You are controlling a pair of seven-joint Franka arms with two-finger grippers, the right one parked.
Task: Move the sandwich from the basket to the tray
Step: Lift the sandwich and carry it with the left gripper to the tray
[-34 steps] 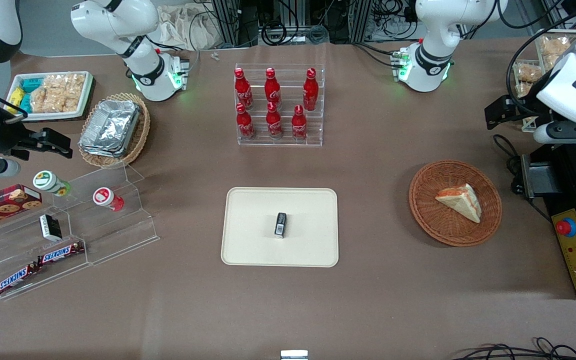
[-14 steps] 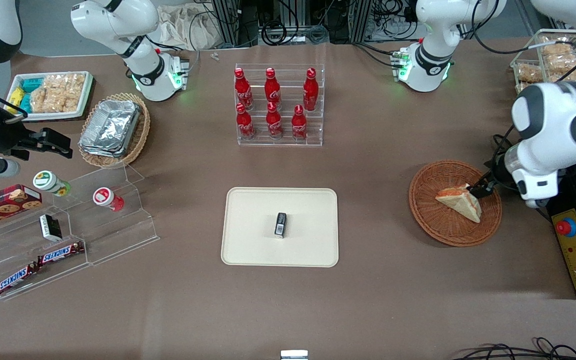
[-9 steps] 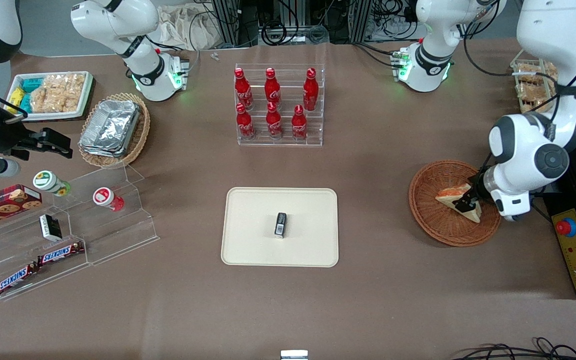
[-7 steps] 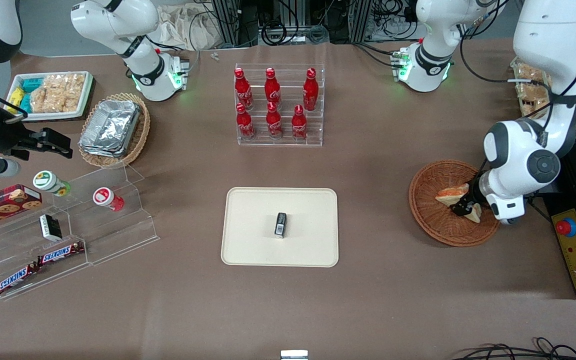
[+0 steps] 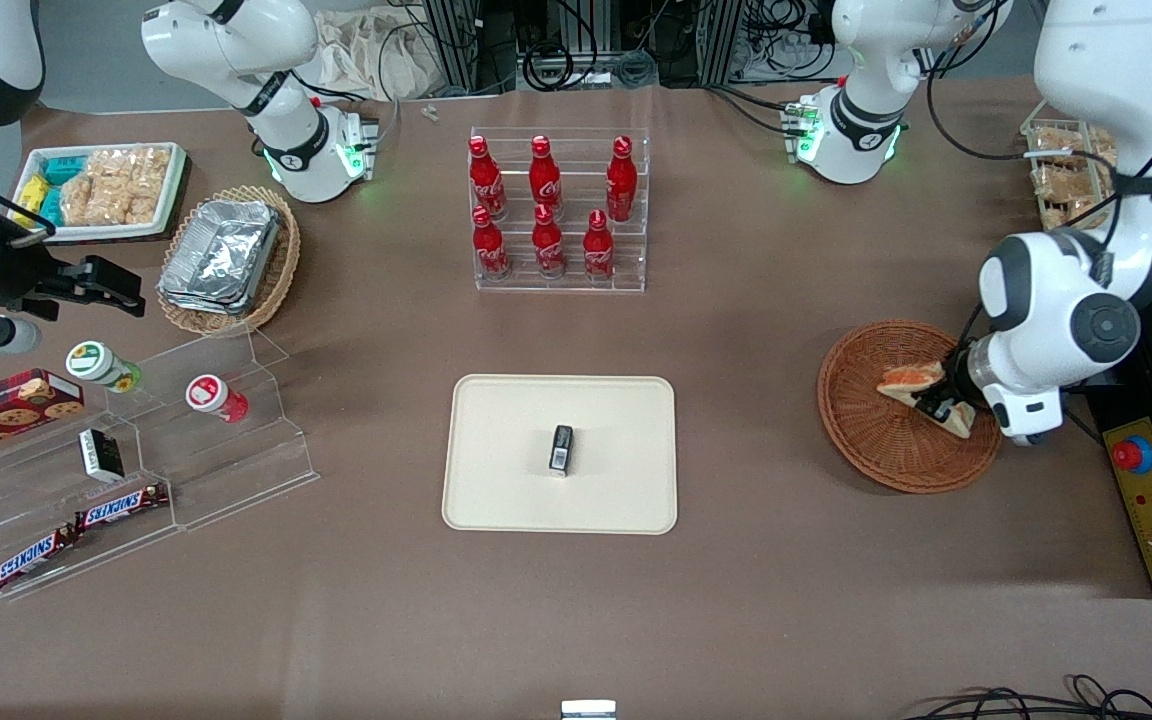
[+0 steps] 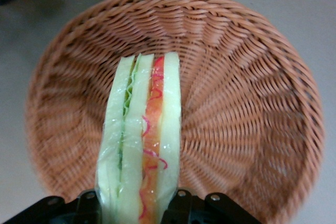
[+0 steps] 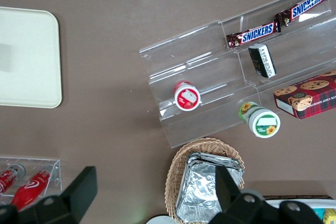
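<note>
At the right of the front view, the left arm's gripper (image 5: 939, 407) grips the clear-wrapped sandwich (image 5: 914, 384) over the round reddish-brown wicker basket (image 5: 871, 445). The wrist camera shows both fingers (image 6: 181, 207) pressed against the bread's outer faces, with the wedge (image 6: 140, 145) standing on edge and its red, orange and green filling turned toward the lens, the basket's weave (image 6: 247, 98) below it. Whether the wedge's tip still touches the weave cannot be told.

The cream-beige tray (image 5: 496, 500) lies at the centre of the front view, well apart from the basket, with a small dark packet (image 5: 561, 448) on its middle. Judging from this, the lift is the step in hand: the soft bread likely wants only gentle pressure, a straight rise clear of the basket rim before any sideways travel, and a set-down on bare tray beside the packet rather than upon it.
</note>
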